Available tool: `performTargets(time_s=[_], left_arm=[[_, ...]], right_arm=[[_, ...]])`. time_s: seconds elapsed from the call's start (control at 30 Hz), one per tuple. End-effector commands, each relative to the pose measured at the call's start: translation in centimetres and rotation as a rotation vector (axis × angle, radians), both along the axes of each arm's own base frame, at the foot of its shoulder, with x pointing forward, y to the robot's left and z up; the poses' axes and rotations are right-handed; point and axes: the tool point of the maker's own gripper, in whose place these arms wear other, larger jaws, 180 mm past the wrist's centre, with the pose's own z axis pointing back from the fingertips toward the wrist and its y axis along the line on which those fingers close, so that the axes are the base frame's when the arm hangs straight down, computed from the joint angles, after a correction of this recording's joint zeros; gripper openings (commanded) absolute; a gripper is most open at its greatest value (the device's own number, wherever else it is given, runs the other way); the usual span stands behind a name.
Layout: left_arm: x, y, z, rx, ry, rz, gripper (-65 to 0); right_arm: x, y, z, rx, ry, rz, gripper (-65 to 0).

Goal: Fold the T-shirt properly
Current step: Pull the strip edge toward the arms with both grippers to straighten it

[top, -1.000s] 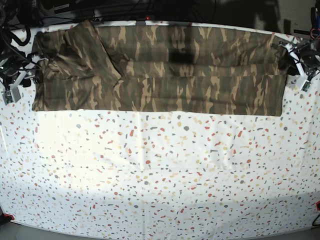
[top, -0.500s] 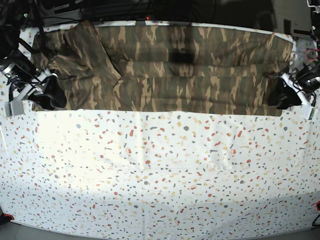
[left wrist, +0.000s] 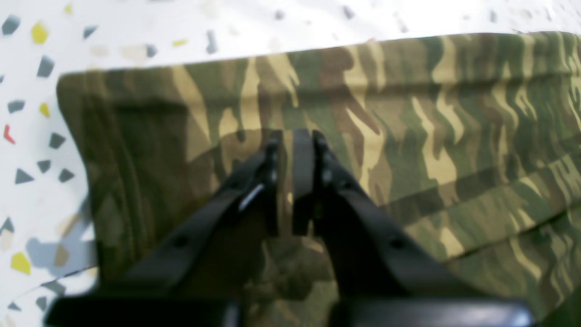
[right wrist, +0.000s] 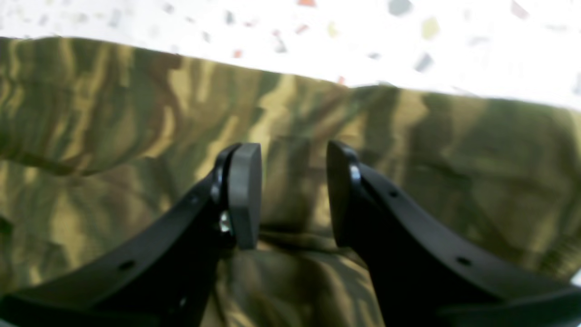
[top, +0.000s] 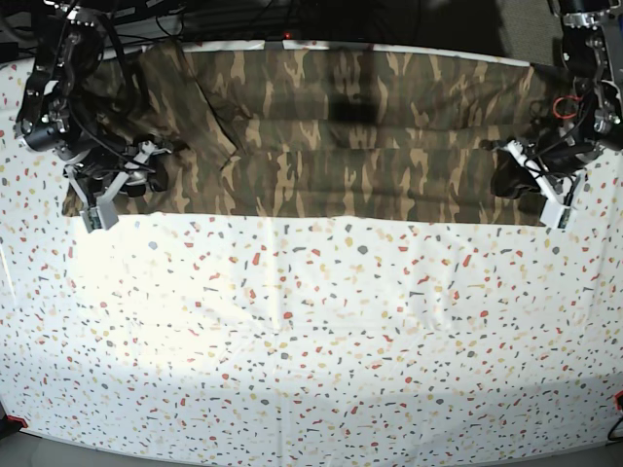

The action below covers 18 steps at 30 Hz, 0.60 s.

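Observation:
The camouflage T-shirt (top: 370,126) lies as a long folded band across the back of the table. My left gripper (top: 501,181) is above its near right corner. In the left wrist view the black fingers (left wrist: 303,181) stand almost together with a thin strip of T-shirt (left wrist: 408,113) cloth showing below them, so the left gripper (left wrist: 285,181) is nearly shut with nothing in it. My right gripper (top: 151,173) is over the near left corner. In the right wrist view the right gripper (right wrist: 294,190) is open, pads apart over the T-shirt (right wrist: 113,100), with a cloth ridge between them.
A white speckled cover (top: 311,321) spans the table in front of the shirt. One sleeve (top: 165,97) lies folded over at the shirt's left end. Dark cables (top: 195,15) run behind the table's back edge.
Both arms have come in from the table's sides above the shirt's near corners. The left gripper has closed; the right one has stayed open.

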Motion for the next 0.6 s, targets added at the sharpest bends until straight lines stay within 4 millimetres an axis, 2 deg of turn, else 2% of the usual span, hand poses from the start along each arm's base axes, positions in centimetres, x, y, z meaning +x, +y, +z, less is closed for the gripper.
performTargets(time_s=[0.0,0.23,0.3,0.33,0.47,0.57], left_arm=[[1.1,0.2,1.6,-0.008,-0.062,-0.003,-64.3],[1.4,0.6,1.7,0.018,-0.086,0.005,-64.3],[1.7,1.1,1.7,0.055,-0.104,0.010,-61.8],[1.7,1.2,1.7,0.061,-0.107,0.011,-58.7],[1.7,1.1,1.7,0.058,-0.107,0.010,-39.6],[1.8,1.2,1.3,0.102,-0.091,-0.006,-31.7]], right_arm=[[0.9,-0.5,1.3,-0.018,-0.050,0.003,-40.6],[0.8,-1.2,-0.1,-0.017,-0.033,-0.024,-40.6],[0.7,-1.2,-0.3,-0.009,-0.029,-0.026,-40.6],[0.7,-1.2,-0.3,-0.009,-0.029,-0.026,-40.6],[1.2,-1.2,0.0,-0.011,-0.039,-0.026,-40.6],[1.6,-1.3,0.2,-0.022,-0.021,-0.023,-40.6]])
